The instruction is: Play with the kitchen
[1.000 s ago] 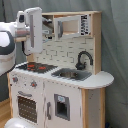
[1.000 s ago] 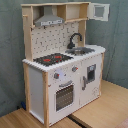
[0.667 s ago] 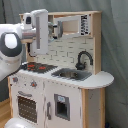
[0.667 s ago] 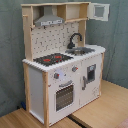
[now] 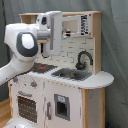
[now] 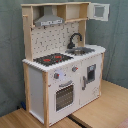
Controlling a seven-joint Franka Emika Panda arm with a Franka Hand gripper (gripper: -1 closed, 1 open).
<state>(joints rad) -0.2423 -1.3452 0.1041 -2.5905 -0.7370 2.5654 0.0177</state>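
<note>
Tool hidden behind the white arm [image 5: 35, 42], state impossible to tell, above the kitchen [image 6: 62, 75] hob [image 6: 52, 59]

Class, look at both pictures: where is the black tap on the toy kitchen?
In both exterior views the black tap arches over the steel sink, beside the hob, in front of the back panel.

Kitchen [image 6: 65, 75]: matt white panels, pale wood edges; steel sink [image 5: 71, 74]; glossy white arm [image 5: 30, 45].
</note>
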